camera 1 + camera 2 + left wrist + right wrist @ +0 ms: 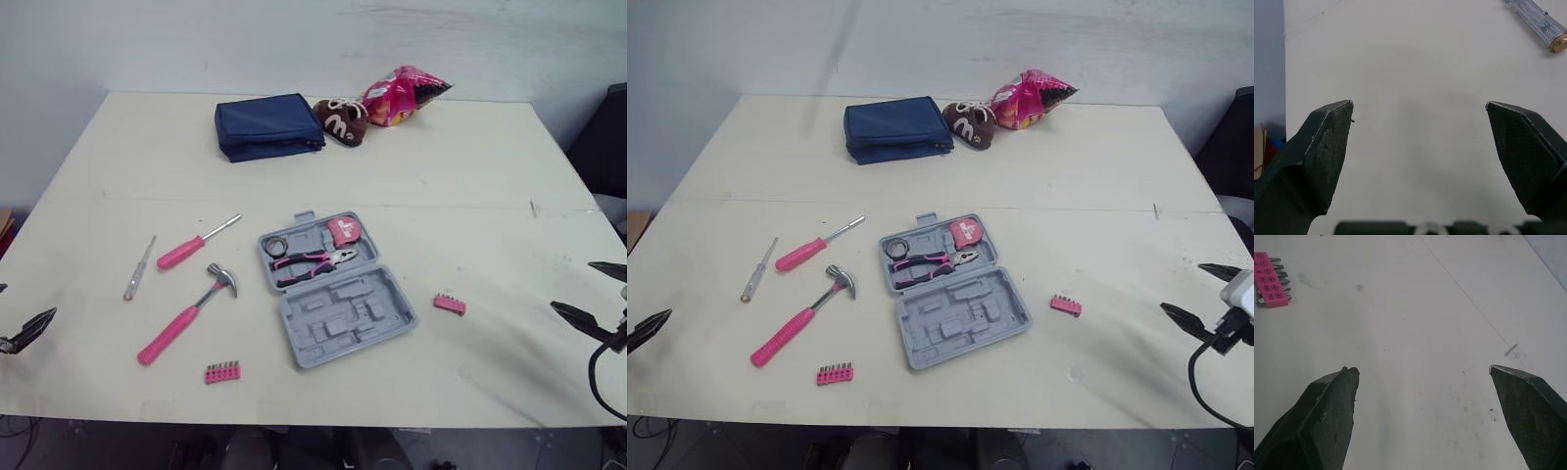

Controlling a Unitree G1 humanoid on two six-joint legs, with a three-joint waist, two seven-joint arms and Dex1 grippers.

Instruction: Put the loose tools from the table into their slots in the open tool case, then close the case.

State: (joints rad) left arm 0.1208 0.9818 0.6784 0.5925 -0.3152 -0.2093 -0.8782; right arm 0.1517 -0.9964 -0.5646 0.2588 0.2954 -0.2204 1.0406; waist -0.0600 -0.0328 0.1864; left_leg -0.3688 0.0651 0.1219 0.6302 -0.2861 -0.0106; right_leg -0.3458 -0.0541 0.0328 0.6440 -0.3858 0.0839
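Case point(338, 292) lay open and flat mid-surface point(470, 176), with pliers point(312, 262) and tape measure point(344, 231) already seated in the far half; the near half's moulded slots looked empty. Five items were loose. Left of the case were the hammer point(186, 313), pink screwdriver point(196, 243) and clear tester point(139, 267). One bit strip point(222, 372) sat by the near edge below the hammer handle, and a second bit strip point(450, 304) sat just right of the case. Left gripper point(1419, 105) hovered over bare surface at the left edge, fingers wide apart, holding nothing, tester nearest to it. Right gripper point(1421, 368) hovered at the right edge, fingers also spread and empty, second bit strip ahead of it. My read: first pick not started, so loading was the step in hand and closing a long way off. The next move would likely be either the right arm reaching in for the strip by the case or the left taking the tester or hammer. The strip is thin and flat on the surface, so it would need a low, square pinch across its width. At the far edge, unrelated: blue pouch point(266, 127), brown shoe point(340, 120), snack bag point(404, 95).
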